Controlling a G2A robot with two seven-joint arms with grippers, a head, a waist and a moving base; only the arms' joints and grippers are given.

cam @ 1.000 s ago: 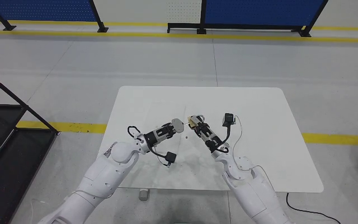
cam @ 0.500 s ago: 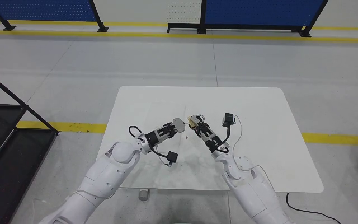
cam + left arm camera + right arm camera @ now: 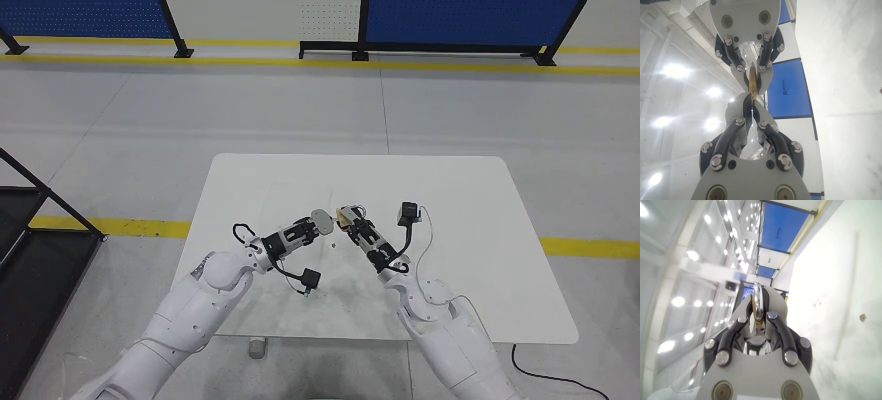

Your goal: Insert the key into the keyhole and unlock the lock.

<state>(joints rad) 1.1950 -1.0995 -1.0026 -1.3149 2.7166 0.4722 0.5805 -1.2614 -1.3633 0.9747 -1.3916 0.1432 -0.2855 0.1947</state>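
Note:
Over the middle of the white table (image 3: 450, 190) my two grippers meet tip to tip. My right gripper (image 3: 345, 218) is shut on a brass padlock (image 3: 342, 214). In the right wrist view its chrome shackle (image 3: 757, 302) sticks out between the fingers (image 3: 773, 298). In the left wrist view the padlock (image 3: 752, 79) hangs edge-on in the far gripper, its underside facing my left gripper (image 3: 752, 103). That gripper is shut on a thin key (image 3: 753, 97), whose tip sits at the padlock's underside. How deep the key sits is hidden.
The table top (image 3: 480, 270) around both arms is bare white. A black rack (image 3: 25, 250) stands on the floor beyond the table's left side. Blue partition panels (image 3: 460, 20) line the far end of the room.
My left arm has edged slightly toward the padlock, narrowing the gap between the grippers. The right arm and padlock have stayed put.

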